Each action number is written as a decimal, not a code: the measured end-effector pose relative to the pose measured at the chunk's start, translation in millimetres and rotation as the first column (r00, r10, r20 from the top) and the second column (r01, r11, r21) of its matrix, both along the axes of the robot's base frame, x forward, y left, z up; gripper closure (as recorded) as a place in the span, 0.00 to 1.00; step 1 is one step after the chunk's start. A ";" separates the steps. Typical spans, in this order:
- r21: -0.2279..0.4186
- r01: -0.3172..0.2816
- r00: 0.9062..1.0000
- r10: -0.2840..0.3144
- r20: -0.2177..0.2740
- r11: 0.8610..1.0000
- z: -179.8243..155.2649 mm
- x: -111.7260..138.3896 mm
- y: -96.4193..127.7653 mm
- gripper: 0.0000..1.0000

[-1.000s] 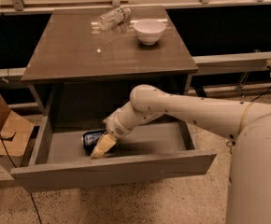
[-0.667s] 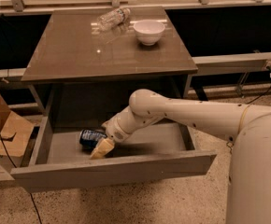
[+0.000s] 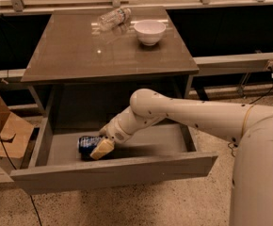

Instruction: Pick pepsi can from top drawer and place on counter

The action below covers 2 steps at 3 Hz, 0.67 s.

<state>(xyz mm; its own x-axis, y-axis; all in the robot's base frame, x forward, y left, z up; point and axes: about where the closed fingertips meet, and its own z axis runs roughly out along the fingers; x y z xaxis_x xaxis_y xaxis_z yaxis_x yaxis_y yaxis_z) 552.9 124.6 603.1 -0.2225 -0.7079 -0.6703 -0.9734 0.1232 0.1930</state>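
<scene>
The pepsi can is dark blue with light markings and lies on its side on the floor of the open top drawer, in its left half. My gripper reaches down into the drawer from the right and sits right against the can's right end, its tan tip overlapping the can. The white arm crosses over the drawer's right half. The glossy brown-grey counter is the tabletop directly above the drawer.
A white bowl and a clear plastic bottle lying on its side stand at the counter's back. Cardboard boxes sit on the floor left of the drawer. The speckled floor lies in front.
My gripper has moved a little to the left and lower in the drawer. The can has shifted slightly left along with it.
</scene>
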 end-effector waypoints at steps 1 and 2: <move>0.043 0.019 0.999 -0.021 0.047 0.999 36.3 -10.3 -5.4 0.97; 0.124 0.060 0.988 -0.077 0.134 0.990 102.7 -17.9 -31.8 1.00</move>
<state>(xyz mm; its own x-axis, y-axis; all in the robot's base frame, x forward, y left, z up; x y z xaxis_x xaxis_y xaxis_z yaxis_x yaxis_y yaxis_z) 535.0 92.7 705.8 -0.1676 -0.6071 -0.7768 -0.9817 0.1749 0.0751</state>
